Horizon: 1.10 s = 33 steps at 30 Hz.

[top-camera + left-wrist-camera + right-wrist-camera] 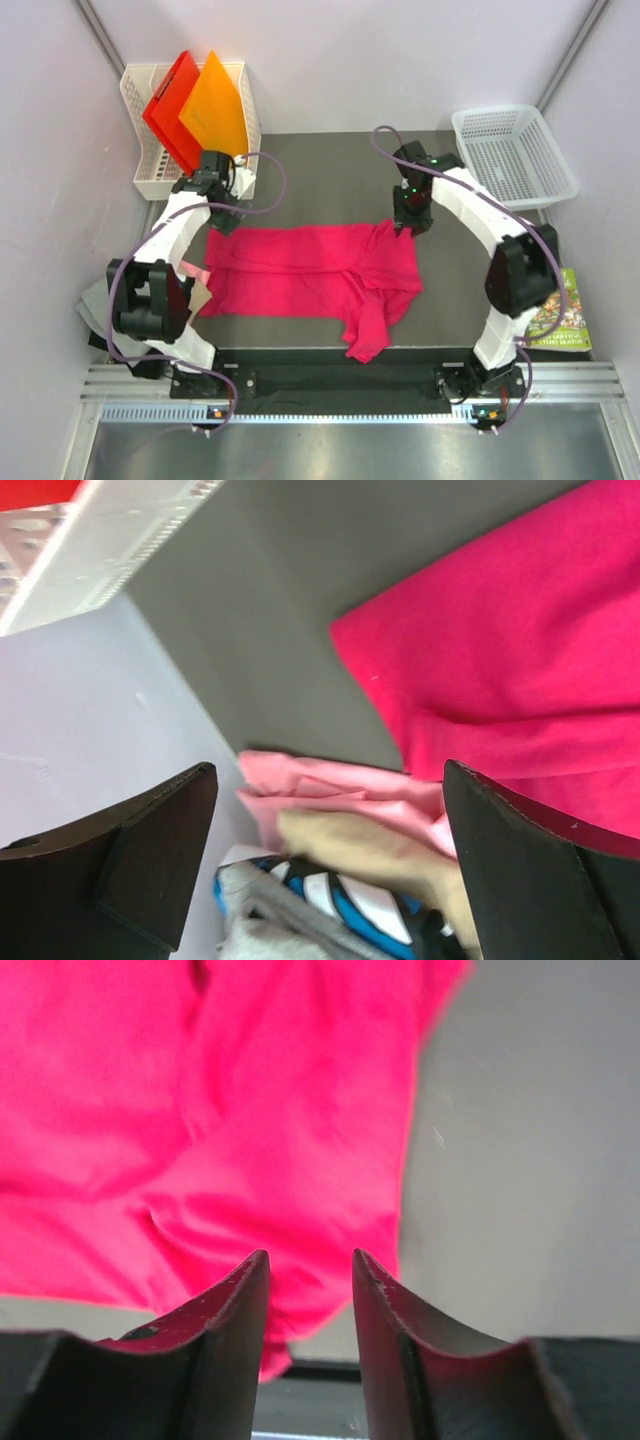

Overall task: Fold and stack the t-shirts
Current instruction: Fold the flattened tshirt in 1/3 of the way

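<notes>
While the magenta shirt lies loosely folded across the desk, the left pincer gapes wide by its corner and the right pincer hovers above it, slightly parted, both empty.

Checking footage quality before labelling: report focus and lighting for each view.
Top external: sharp, evenly lit, magenta shirt crisp. Left wrist: left fingers and folded shirts softly blurred. Right wrist: right fingers soft, shirt oversaturated, folds barely readable.
</notes>
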Motion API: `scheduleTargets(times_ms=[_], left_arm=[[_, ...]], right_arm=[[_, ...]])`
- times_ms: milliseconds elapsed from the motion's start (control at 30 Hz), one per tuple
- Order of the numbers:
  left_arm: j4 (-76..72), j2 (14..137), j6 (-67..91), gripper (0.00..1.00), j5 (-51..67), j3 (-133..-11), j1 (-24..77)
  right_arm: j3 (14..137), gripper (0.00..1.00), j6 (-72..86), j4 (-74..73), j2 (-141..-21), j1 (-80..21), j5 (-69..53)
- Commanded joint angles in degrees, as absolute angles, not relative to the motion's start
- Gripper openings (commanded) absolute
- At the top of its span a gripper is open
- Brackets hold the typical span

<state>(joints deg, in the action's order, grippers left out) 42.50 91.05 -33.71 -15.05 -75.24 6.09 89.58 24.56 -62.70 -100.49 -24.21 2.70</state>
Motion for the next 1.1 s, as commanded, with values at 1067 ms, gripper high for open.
scheduleTargets(times_ms=[1067], left_arm=[[36.3, 120.52, -27.42, 0.97, -22.68, -93.61, 7.29]], right_arm=[[106.87, 0.25, 25.67, -50.71, -134.29, -9.49, -2.38]])
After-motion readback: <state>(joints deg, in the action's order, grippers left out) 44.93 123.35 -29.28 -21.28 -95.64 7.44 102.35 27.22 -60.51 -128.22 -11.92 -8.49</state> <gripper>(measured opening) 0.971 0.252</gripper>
